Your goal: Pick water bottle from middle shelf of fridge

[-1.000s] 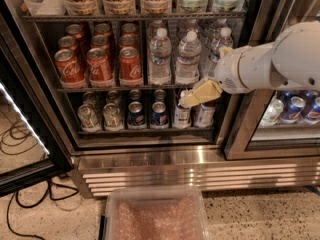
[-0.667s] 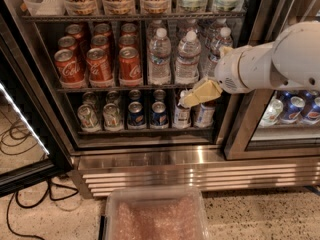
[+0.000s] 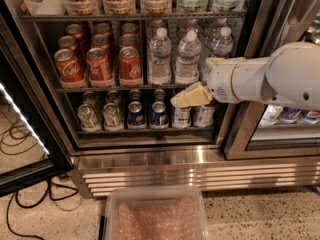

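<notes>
- The middle shelf (image 3: 107,88) is a dark wire rack with a narrow front rail, running the full width of the fridge (image 3: 150,160)
- One water bottle (image 3: 160,58) stands upright at the front rail, about mid-width; white cap, pale label
- Right of that bottle stand two more bottles (image 3: 188,58) alike, also upright; others show dimly behind it
- Left of that bottle stand red cola cans (image 3: 129,66) in three columns running back, all upright; the nearest column is just beside it
- Below and right of that bottle the gripper (image 3: 182,99) hangs just under the rail
- Far below that bottle lies speckled floor (image 3: 260,216); black cables (image 3: 20,204) trail on it to the left
</notes>
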Available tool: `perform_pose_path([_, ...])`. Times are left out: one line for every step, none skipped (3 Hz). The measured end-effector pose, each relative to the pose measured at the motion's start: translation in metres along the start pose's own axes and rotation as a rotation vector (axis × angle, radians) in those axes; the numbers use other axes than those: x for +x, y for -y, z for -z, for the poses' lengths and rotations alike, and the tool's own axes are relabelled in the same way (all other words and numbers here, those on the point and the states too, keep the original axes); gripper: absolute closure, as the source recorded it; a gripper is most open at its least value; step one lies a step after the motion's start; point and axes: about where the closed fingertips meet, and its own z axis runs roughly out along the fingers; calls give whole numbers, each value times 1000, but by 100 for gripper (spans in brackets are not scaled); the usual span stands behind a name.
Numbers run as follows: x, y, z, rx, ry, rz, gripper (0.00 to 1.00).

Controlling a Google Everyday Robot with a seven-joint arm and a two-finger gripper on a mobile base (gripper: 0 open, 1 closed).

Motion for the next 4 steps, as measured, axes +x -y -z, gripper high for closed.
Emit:
perform_pose_path([-6,-3,-12,22,63,-20,33])
perform_pose_path([-7,-3,-20,62,97,-41,32])
perform_pose_path([-8,-3,-20,62,97,-41,28])
perform_pose_path([-8,-3,-20,62,97,-41,38])
